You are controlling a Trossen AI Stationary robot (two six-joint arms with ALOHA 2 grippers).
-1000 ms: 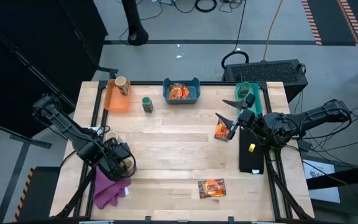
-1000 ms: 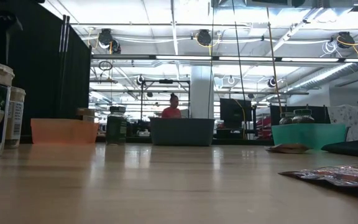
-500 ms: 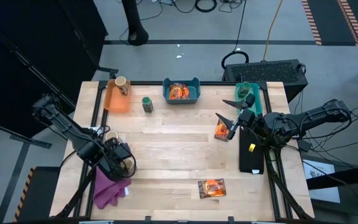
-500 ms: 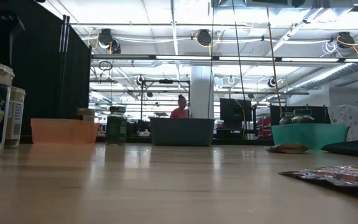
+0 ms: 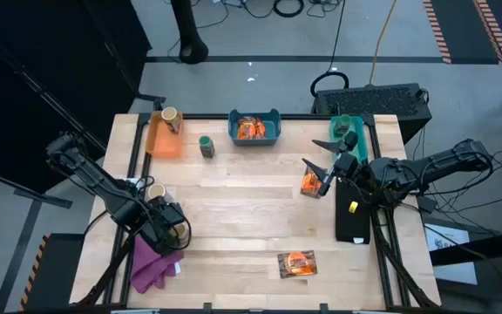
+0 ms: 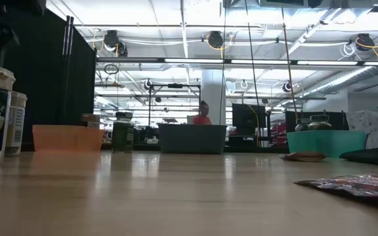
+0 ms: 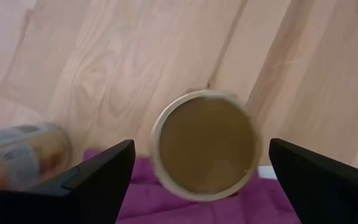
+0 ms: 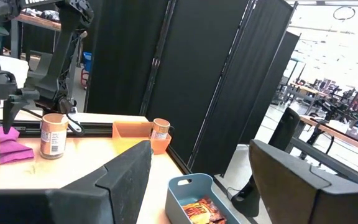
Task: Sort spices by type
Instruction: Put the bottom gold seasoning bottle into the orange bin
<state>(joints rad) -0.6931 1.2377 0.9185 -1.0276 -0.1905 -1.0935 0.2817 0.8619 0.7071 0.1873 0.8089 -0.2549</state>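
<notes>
Tan jar point(image 7: 205, 144) with cream top upright at purple cloth point(image 5: 152, 262) edge, directly under left gripper point(image 5: 174, 228), jaws wide to either side, not touching. Second tan jar point(image 5: 155, 191) just beside, nearer table point(image 5: 242, 218) left edge; third tan jar point(image 5: 171, 117) in orange bin point(image 5: 164, 138) at far left. Dark-green jar point(image 5: 206, 146) upright on table between orange bin and blue bin point(image 5: 254, 127); orange packets point(image 5: 249, 129) inside blue bin. More dark-green jars point(image 5: 348, 136) in teal bin point(image 5: 349, 127) at far right. One packet point(image 5: 310, 183) flat near right gripper point(image 5: 327, 175), jaws open, holding nothing. Another packet point(image 5: 296, 262) flat near front edge, well apart from both arms. Person point(image 6: 204, 113) in red far in room behind.
</notes>
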